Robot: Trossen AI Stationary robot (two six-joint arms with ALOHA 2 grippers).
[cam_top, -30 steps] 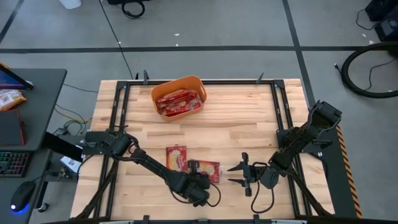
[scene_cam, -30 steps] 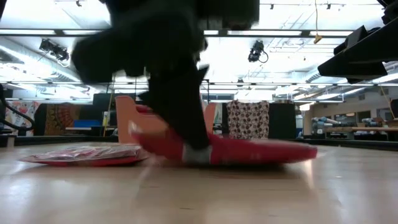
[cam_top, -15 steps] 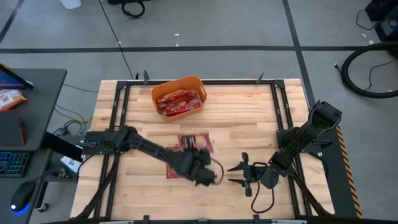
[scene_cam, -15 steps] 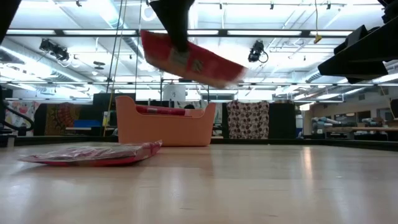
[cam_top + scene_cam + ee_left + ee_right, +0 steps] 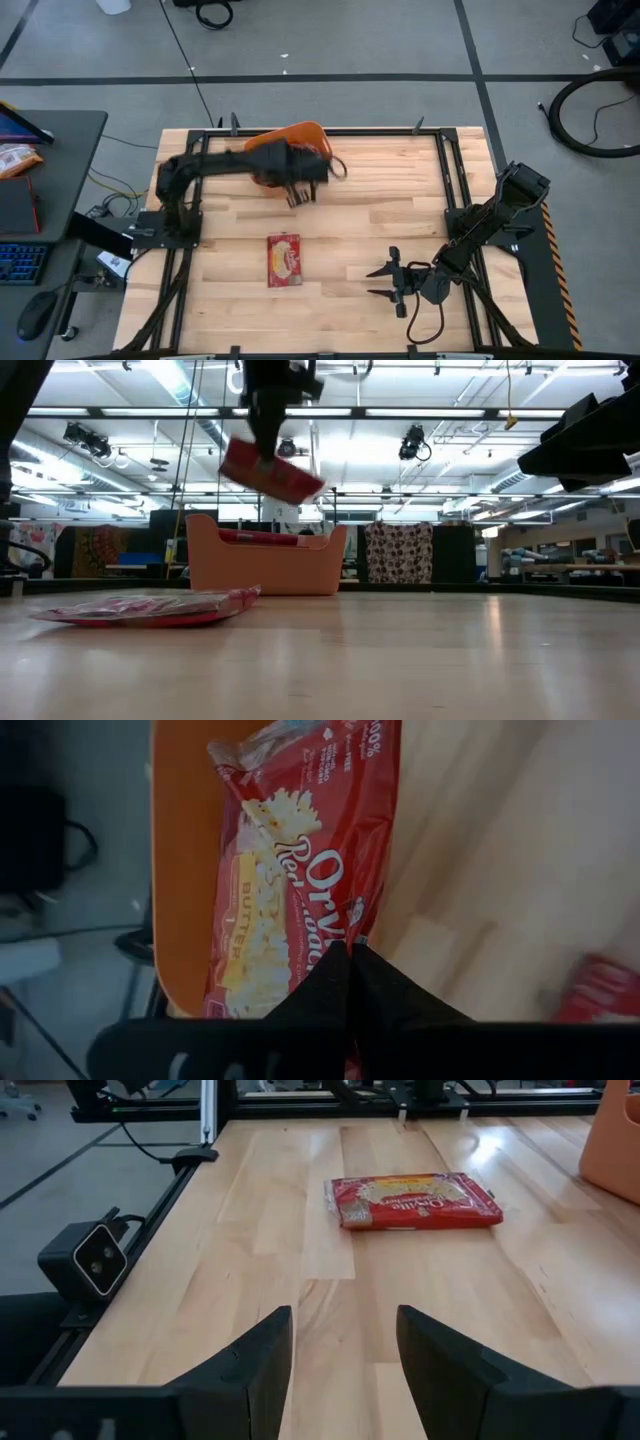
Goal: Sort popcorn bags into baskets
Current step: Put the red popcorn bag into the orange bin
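My left gripper (image 5: 298,190) hangs over the near side of the orange basket (image 5: 306,129), shut on a red popcorn bag (image 5: 300,860). The arm hides that bag in the high view; the low view shows the bag (image 5: 270,470) in the air above the basket (image 5: 265,568). Red packets (image 5: 262,537) lie inside the basket. Another popcorn bag (image 5: 284,260) lies flat on the table, also seen as a packet (image 5: 415,1200) ahead of my right gripper. My right gripper (image 5: 385,281) waits open near the near edge, right of the middle. My left gripper (image 5: 350,948) pinches the popcorn bag between its two fingers at one long side (image 5: 335,935), coming from above and pointing down. The bag is lifted clear and hangs tilted below the fingers (image 5: 265,435), partly over the basket's wall (image 5: 180,870).
The table's metal frame runs along both sides, with a bracket (image 5: 90,1260) at the edge. A corner of the basket (image 5: 615,1130) shows in the right wrist view. Bare wood lies between the lying bag and my right gripper (image 5: 345,1350).
My left gripper has lifted one popcorn bag off the table near the near edge, risen, and swung toward the far edge until it is over the basket. The bag hangs tilted below it. The other bag has stayed flat where it was.
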